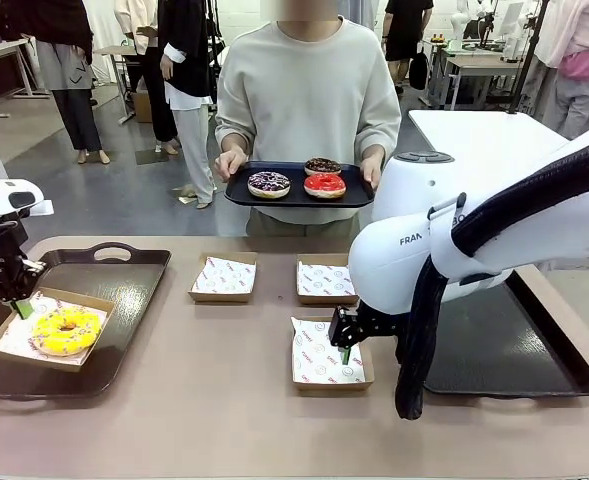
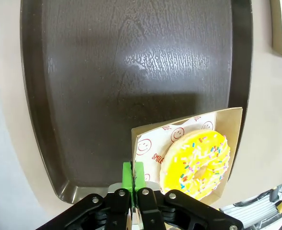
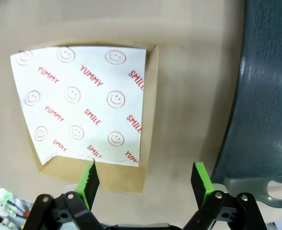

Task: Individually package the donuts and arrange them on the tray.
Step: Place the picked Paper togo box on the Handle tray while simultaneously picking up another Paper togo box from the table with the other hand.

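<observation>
The tan table [image 1: 224, 420] bears a dark left tray [image 1: 124, 290] with handle cut-outs and a dark right tray [image 1: 514, 350], well apart. Between them lie three paper-lined cardboard boxes: a far-left box [image 1: 223, 277] and a far-right box [image 1: 325, 281] side by side, and a near box [image 1: 319, 365] just beside the right tray.

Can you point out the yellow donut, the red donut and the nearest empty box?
yellow donut [image 2: 213, 149], left wrist view, sprinkled icing.
red donut [image 1: 336, 187], front view, glossy top.
nearest empty box [image 3: 109, 176], right wrist view, bare cardboard edge.
</observation>
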`<control>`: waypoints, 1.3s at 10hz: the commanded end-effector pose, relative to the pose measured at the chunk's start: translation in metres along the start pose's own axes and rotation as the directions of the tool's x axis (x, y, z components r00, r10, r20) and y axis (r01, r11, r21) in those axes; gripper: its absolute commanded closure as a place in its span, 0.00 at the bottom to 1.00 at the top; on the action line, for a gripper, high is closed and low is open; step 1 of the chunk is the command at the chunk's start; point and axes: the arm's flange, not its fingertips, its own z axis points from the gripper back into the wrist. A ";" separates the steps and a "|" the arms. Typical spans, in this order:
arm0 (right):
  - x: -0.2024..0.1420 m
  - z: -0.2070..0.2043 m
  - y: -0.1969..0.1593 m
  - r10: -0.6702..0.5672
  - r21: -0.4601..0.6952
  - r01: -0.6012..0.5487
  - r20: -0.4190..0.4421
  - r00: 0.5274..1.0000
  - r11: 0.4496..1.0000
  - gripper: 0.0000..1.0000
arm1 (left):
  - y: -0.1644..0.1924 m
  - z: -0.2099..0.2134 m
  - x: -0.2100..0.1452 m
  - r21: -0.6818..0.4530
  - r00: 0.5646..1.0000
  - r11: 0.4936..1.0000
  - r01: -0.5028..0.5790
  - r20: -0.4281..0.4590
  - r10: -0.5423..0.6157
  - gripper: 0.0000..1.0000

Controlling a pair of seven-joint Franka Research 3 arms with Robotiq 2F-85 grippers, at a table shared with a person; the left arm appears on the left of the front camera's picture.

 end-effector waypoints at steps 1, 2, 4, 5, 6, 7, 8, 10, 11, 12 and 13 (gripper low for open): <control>0.005 -0.007 0.010 -0.025 -0.050 0.027 0.052 0.998 0.998 0.00 | 0.010 -0.003 -0.003 -0.024 1.000 1.000 0.016 0.015 -0.015 0.99; 0.005 -0.007 0.010 -0.027 -0.050 0.030 0.060 0.998 0.998 0.00 | 0.011 -0.005 -0.002 -0.026 1.000 1.000 0.015 0.011 -0.015 0.99; 0.007 -0.006 0.010 -0.041 -0.049 0.045 0.079 0.996 0.998 0.00 | 0.014 -0.011 0.001 -0.029 1.000 0.999 0.013 -0.003 -0.013 0.99; 0.009 -0.005 0.009 -0.051 -0.047 0.055 0.085 0.995 0.997 0.00 | 0.011 -0.015 0.004 -0.022 1.000 1.000 0.011 -0.007 -0.011 0.99; 0.010 -0.005 0.009 -0.055 -0.046 0.059 0.083 0.995 0.997 0.00 | 0.008 -0.021 0.007 -0.015 1.000 1.000 0.014 -0.014 -0.014 0.99; 0.010 -0.005 0.009 -0.056 -0.045 0.060 0.082 0.995 0.997 0.00 | 0.006 -0.026 0.011 -0.014 0.999 1.000 0.022 -0.031 -0.022 0.99; 0.010 -0.006 0.008 -0.055 -0.049 0.059 0.080 0.995 0.997 0.00 | 0.005 -0.028 0.013 -0.009 0.999 1.000 0.017 -0.038 -0.018 0.99; 0.009 -0.007 0.008 -0.053 -0.044 0.057 0.074 0.996 0.997 0.00 | 0.005 -0.032 0.018 0.000 0.999 1.000 0.006 -0.043 -0.006 0.99; 0.010 -0.008 0.008 -0.055 -0.044 0.058 0.072 0.996 0.997 0.00 | 0.005 -0.034 0.020 0.006 0.999 1.000 -0.002 -0.045 0.003 0.99; 0.010 -0.009 0.008 -0.052 -0.045 0.056 0.067 0.996 0.997 0.00 | 0.005 -0.036 0.021 0.007 0.999 1.000 -0.001 -0.046 0.002 0.99; 0.010 -0.009 0.008 -0.041 -0.042 0.044 0.068 0.997 0.998 0.37 | 0.004 -0.036 0.021 0.010 0.999 1.000 -0.001 -0.044 0.002 0.99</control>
